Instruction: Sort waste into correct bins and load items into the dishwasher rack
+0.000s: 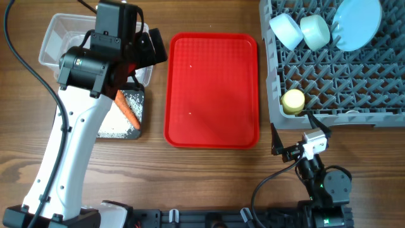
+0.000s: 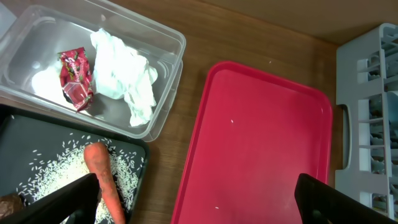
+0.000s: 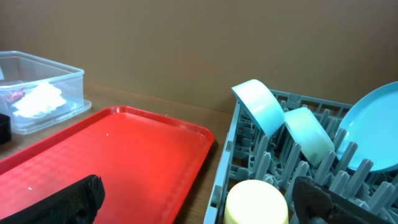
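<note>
Two bins are lying partly hidden under the left arm in the overhead view: the clear tub (image 1: 56, 39) at the table's far left and the black tray (image 1: 124, 117) touching its near side. Most clearly from the left wrist view are the tub's contents showing, a red snack wrapper (image 2: 75, 77) beside a crumpled white tissue (image 2: 125, 73). On the black tray, the orange carrot (image 2: 103, 181) is lying across scattered rice grains (image 2: 53, 173), its lower end running out of frame; a small brown lump (image 2: 7, 204) is being cut off at that view's bottom left corner. The flat red tray (image 1: 212, 89) is sitting between the bins and the grey dishwasher rack (image 1: 342, 79), whose far and right edges are leaving the overhead frame. In the rack, two pale bowls (image 1: 286, 30) (image 1: 315, 31) are standing on edge side by side, the light blue plate (image 1: 357, 23) is leaning just beyond them, and the yellow cup (image 1: 293, 101) is sitting near the rack's front left corner. A white spoon cannot be made out with certainty. The left gripper (image 2: 198, 198) is hanging with its jaws spread fully wide over the gap between tub and red tray, holding nothing. The right gripper (image 3: 199, 200) is likewise standing wide open and empty, near the rack's front left corner, touching nothing visible.
</note>
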